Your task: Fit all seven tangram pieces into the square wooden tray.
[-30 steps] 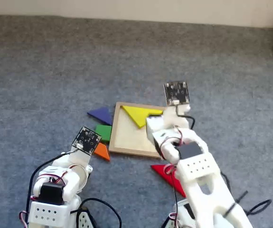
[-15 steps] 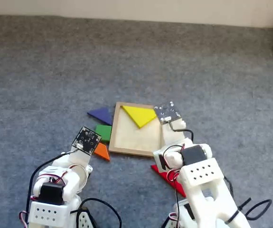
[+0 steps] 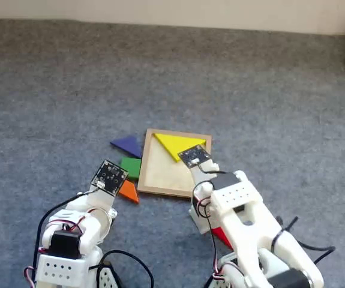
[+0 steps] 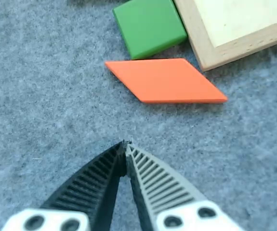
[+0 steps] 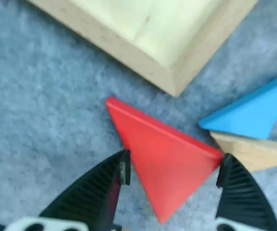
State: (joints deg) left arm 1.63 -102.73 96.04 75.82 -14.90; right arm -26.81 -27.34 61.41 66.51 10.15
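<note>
Two fingers of the right hand [image 5: 174, 172] stand spread, gripping nothing, with the red triangle [image 5: 169, 161] lying flat on the grey surface [image 5: 42, 120] between them; that straddle is what the coming grasp turns on. One long edge of the triangle faces away from the hand toward the nearest corner of the wooden tray [image 5: 128, 50], close but not touching, so the carry looks short and the right arm is the nearer one for this piece. Just beside the red piece lie a blue triangle [image 5: 254, 113] and a tan piece [image 5: 256, 153], touching each other; the tan one sits close to one finger and could get nudged as the fingers close. The left hand [image 4: 125, 148] is clenched on nothing, the orange parallelogram [image 4: 167, 81] just beyond its tips with its long axis crosswise to them, then the green square [image 4: 150, 26] just beside the tray's edge. Farther off, a yellow triangle [image 3: 178, 145] lies inside the tray and a purple triangle [image 3: 128, 144] outside it
</note>
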